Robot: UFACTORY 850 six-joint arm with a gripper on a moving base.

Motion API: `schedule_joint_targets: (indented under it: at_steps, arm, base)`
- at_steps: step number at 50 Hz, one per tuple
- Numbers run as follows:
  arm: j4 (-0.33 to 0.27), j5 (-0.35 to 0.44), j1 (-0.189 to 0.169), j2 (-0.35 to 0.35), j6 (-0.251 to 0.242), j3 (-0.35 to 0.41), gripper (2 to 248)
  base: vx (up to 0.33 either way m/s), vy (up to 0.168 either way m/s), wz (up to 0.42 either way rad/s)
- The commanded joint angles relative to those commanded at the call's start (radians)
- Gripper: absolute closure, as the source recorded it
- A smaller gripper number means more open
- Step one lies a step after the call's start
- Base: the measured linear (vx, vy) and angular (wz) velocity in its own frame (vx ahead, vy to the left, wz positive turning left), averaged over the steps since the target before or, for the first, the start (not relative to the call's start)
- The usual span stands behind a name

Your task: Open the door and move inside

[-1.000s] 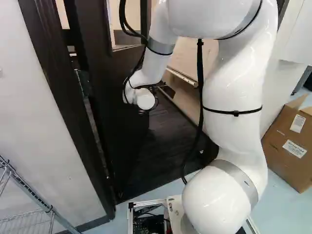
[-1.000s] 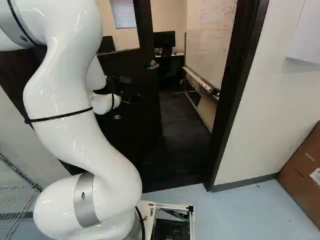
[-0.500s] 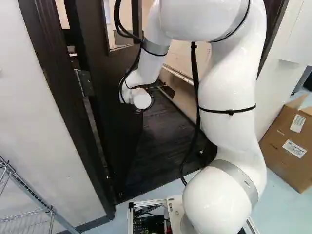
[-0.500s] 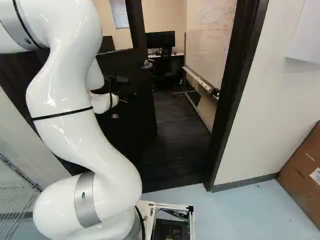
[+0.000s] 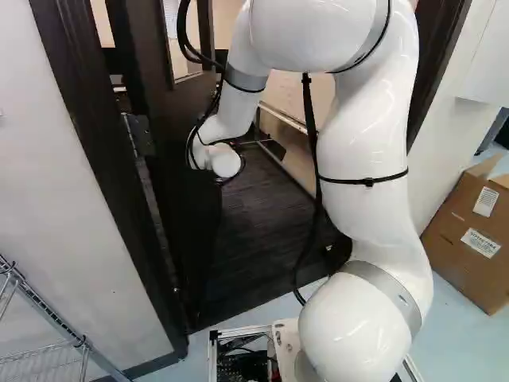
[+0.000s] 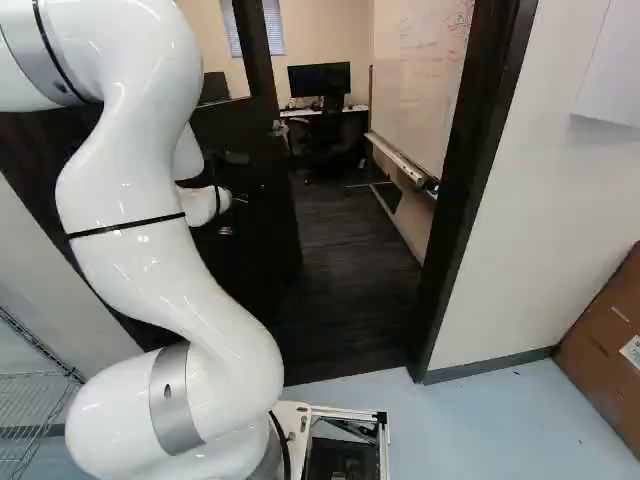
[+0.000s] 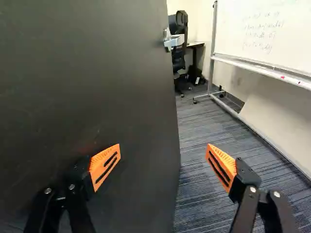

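Swung wider than before, the one dark door (image 7: 97, 73) bares more floor (image 6: 345, 240) beyond its free edge; the arm (image 5: 370, 143) has shifted leftward too. The hand (image 6: 242, 203) gapes wide, one finger either side of that edge, gripping nothing. One handle (image 7: 174, 42) lies ahead; handwriting marks the whiteboard (image 7: 267, 36).

A brown cardboard box (image 5: 452, 259) sits on pale blue flooring (image 6: 500, 430); a metal-framed whiteboard (image 7: 272, 34) stands near a black office chair (image 7: 179, 60).
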Motion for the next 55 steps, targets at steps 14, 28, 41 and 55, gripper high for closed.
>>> schedule_joint_targets:
  at_steps: [14,28,41,55]
  arm:
    - [-0.017,0.000,0.015,-0.015,0.000,-0.019,3]
    - [-0.034,0.000,0.030,-0.030,0.000,-0.038,3]
    - [-0.049,0.000,0.044,-0.041,0.000,-0.052,3]
    - [-0.066,0.000,0.059,-0.053,0.000,-0.067,3]
  base:
    - [0.000,0.000,0.000]
    - [0.000,0.000,0.000]
    - [0.000,0.000,0.000]
    - [0.000,0.000,0.000]
